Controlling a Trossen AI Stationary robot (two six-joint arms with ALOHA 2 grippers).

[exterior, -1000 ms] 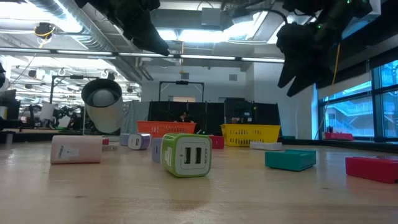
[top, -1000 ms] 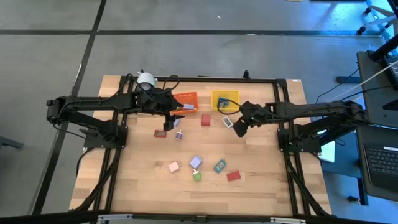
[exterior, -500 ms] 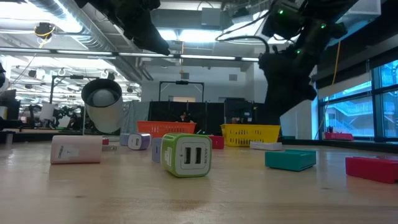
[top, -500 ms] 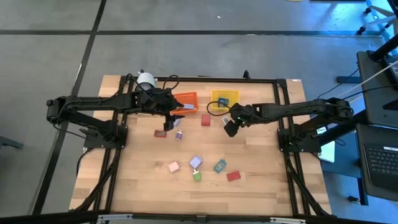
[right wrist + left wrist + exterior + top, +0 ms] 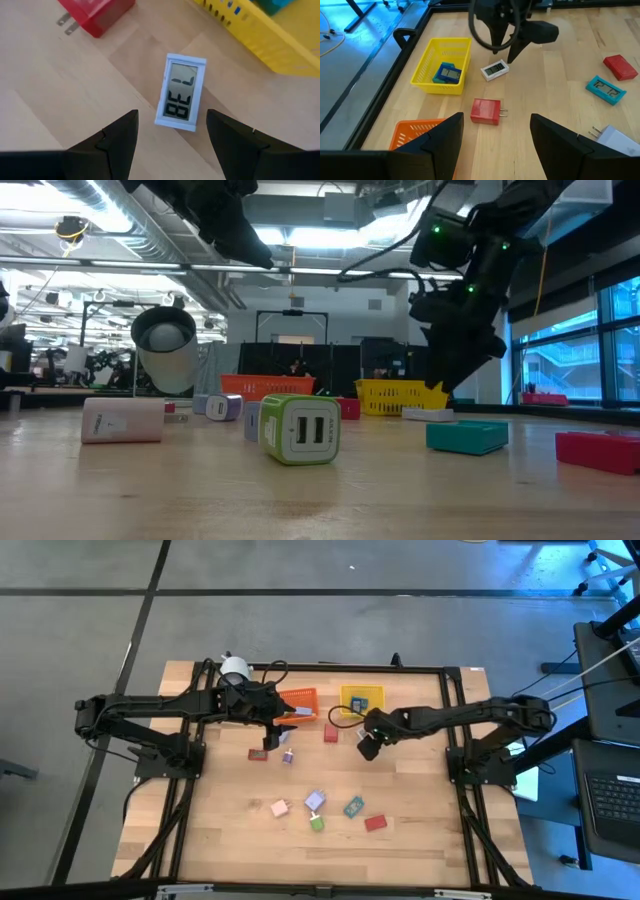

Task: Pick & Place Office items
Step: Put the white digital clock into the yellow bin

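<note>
Since earlier: my right tool (image 5: 170, 132), fingers spread, shifted left to centre frame above small white rectangular plastic LCD clock (image 5: 180, 93); straddle its narrow sides squarely.

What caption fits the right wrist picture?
Open right pincer hovers over a small white clock beside the yellow basket.

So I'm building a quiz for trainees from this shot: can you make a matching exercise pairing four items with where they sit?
Items:
1. blue clock
2. white clock
3. red plug
4. green charger

Places:
A. between the right gripper's open fingers
B. inside the yellow bin
C. nearest the low camera
D. on the wood between the two bins

Pairs: 1-B, 2-A, 3-D, 4-C
</note>
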